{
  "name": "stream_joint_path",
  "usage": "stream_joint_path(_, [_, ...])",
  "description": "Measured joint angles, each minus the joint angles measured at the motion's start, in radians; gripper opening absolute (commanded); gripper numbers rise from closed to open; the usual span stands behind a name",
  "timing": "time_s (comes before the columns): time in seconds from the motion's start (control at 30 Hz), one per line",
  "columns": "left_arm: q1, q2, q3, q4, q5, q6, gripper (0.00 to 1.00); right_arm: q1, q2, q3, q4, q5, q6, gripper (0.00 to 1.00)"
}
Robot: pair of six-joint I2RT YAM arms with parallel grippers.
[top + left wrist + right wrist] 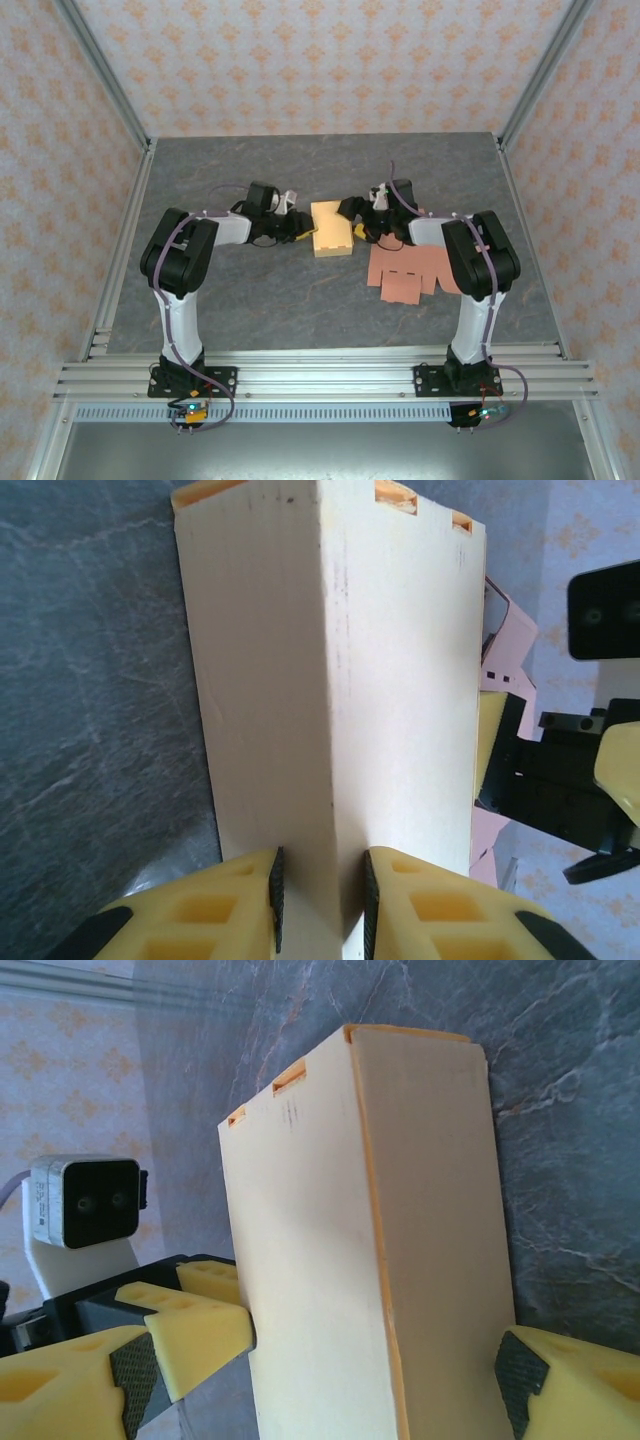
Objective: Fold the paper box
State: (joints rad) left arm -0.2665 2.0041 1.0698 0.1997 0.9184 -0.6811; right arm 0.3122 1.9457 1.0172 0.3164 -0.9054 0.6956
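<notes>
The paper box (332, 229) lies about in the middle of the bench (300, 160), well apart from all four edges. It is pale yellow, already a closed long block, and its long side runs from the near edge toward the far edge. The two hands stand at its two sides, the left hand (297, 228) on the side of the left edge and the right hand (360, 226) on the side of the right edge.

In the left wrist view the box rises straight away from the fingers, and one long ridge of it goes down between them. Both dark pads (276, 892) are at this ridge, one on each face, and the left hand is closing on the paper box. At the far end of the box there are small orange slots (395, 492).

In the right wrist view the right hand is spread wide, and the box stands between its fingers. The left pad (130, 1372) is clearly apart from the box. The other pad (522, 1380) is just beside the box's edge – whether it touches, I cannot tell.

A flat pink sheet (405, 272) lies on the bench under the right arm, toward the right edge, near the box.
</notes>
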Motion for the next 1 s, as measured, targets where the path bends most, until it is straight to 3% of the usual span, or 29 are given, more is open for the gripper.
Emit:
stream_joint_path(0.47, [0.113, 0.026, -0.126, 0.26, 0.14, -0.003, 0.24, 0.031, 0.053, 0.058, 0.014, -0.106, 0.054, 0.88])
stream_joint_path(1.0, [0.184, 0.056, -0.199, 0.494, 0.17, -0.082, 0.16, 0.088, 0.093, 0.069, 0.093, -0.073, 0.142, 0.87])
